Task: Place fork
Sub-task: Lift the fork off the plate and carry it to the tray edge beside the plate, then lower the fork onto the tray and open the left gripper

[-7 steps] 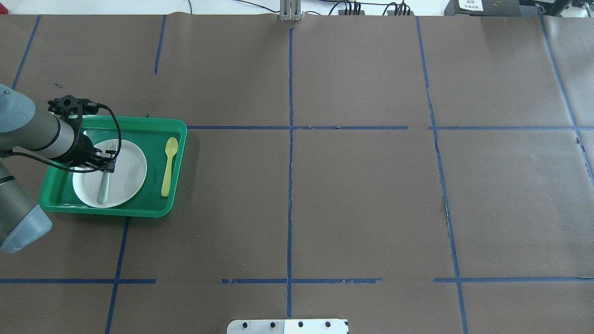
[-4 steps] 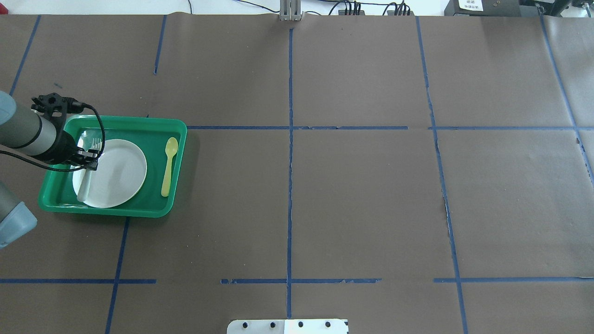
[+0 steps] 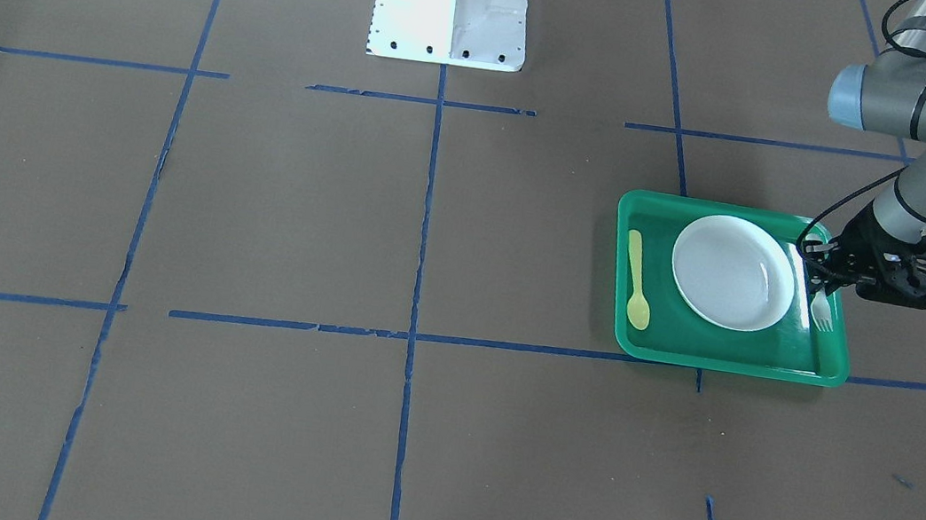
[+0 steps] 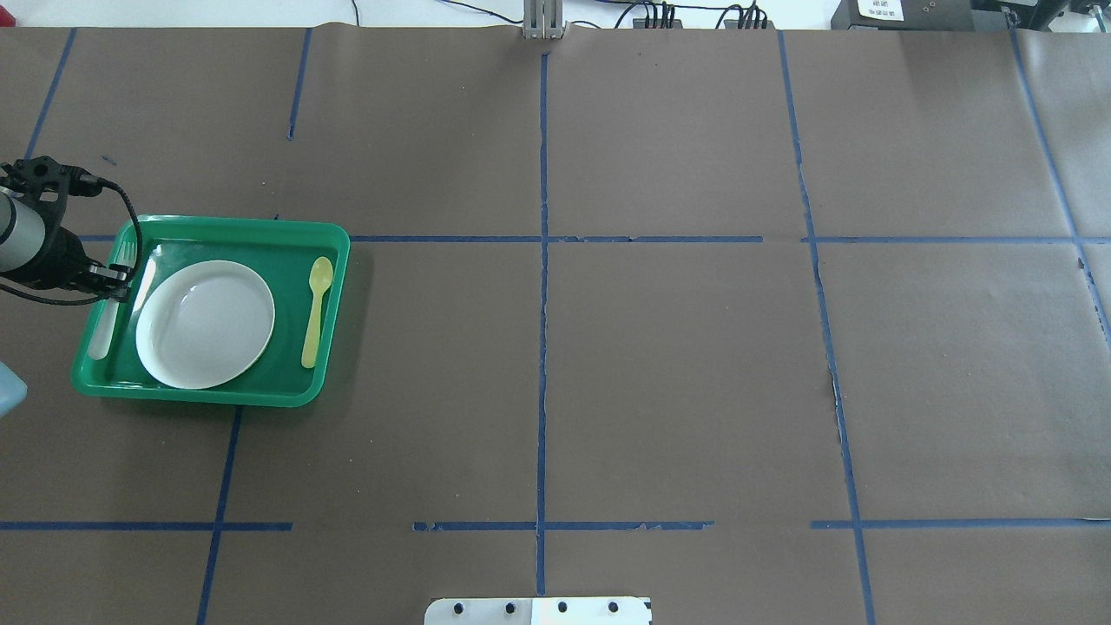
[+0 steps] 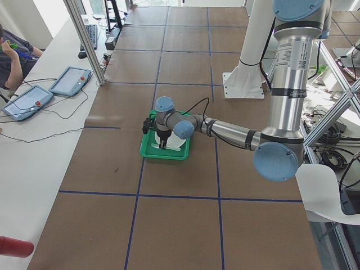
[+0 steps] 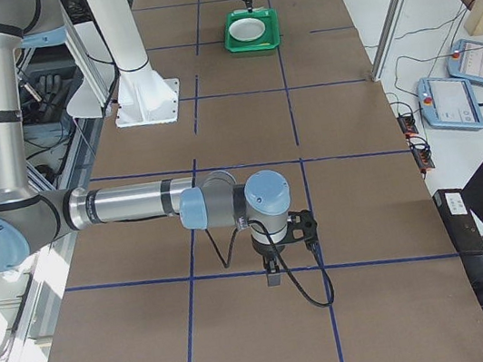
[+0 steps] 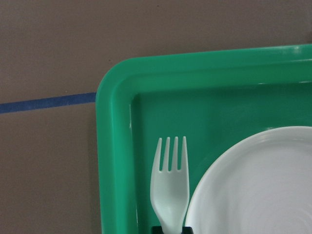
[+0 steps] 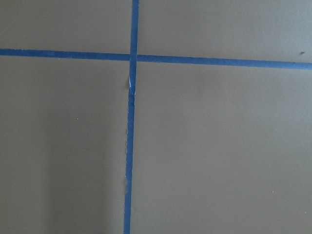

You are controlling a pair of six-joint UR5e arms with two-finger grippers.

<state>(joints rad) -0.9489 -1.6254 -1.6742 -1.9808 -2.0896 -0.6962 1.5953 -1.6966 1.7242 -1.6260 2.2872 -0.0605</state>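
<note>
The left arm's fingers [image 4: 111, 274] gripped the fork [image 7: 169, 190] over the green tray's [image 4: 208, 395] bare strip beside the plate [image 4: 205, 323], near the desk's left edge. It likely wanted lowering flat, clear of the plate, before release; whether the right arm's fingers [image 6: 273, 273] were clenched could not be told

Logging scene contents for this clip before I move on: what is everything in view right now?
tray: one, green, on the table near the left arm.
plate: one, white, in the tray.
spoon: one, yellow, in the tray, right of the plate in the overhead view.
fork: one, pale whitish, over the tray's strip on the plate's other side, tines pointing away from the robot.
table: one, brown, marked with blue lines.
tablets: two, pale blue, on the white side bench.
left tool: one, black, shut on the fork's handle.
right tool: one, black, above a crossing of blue lines far from the tray; open or shut cannot be told.
</note>
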